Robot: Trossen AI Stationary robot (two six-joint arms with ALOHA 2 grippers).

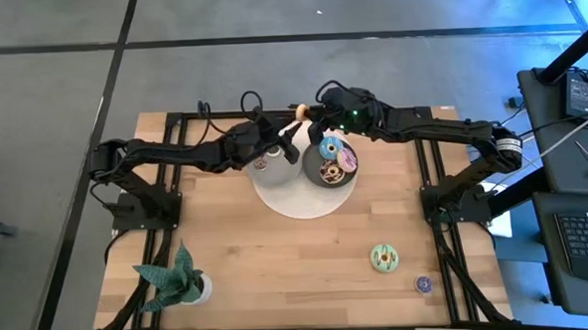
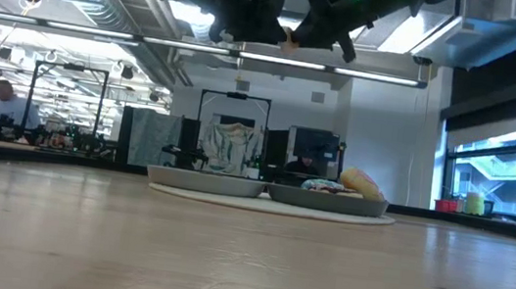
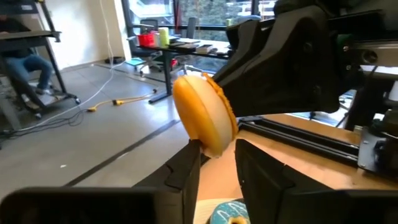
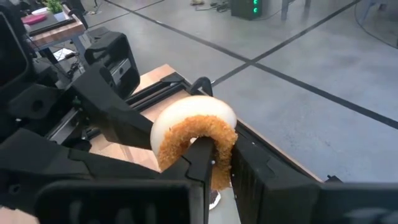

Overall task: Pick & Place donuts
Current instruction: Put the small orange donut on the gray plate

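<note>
An orange-iced donut (image 1: 301, 111) with a cream underside hangs in the air over the table's far edge, between both grippers. My left gripper (image 1: 288, 121) comes from the table's left and my right gripper (image 1: 317, 110) from the right; the right is shut on this donut, the left is still closing around it. Below them, a dark plate (image 1: 331, 175) carries several donuts, blue, pink and brown. It rests on a white round mat (image 1: 305, 199). A green donut (image 1: 385, 258) and a purple donut (image 1: 423, 284) lie on the table at the near right. My left gripper has the donut's rim (image 3: 214, 148) between its two fingertips, one toward the orange face and one toward the cream face. The fingers run level from the table's left. The donut stands on edge, clear of the table. My right gripper pinches the ring's wall (image 4: 221, 163) between its two fingers. One finger (image 4: 200, 152) stands at the hole and the other at the outer edge. It comes from the table's right, slanting a little down. The donut is lifted clear.
A second plate (image 1: 263, 160) with a donut sits on the mat's left side. A potted plant (image 1: 175, 280) stands at the near left corner. Black frame rails (image 1: 175, 170) run along the table's left and right sides. Bare wood lies in the middle and near part.
</note>
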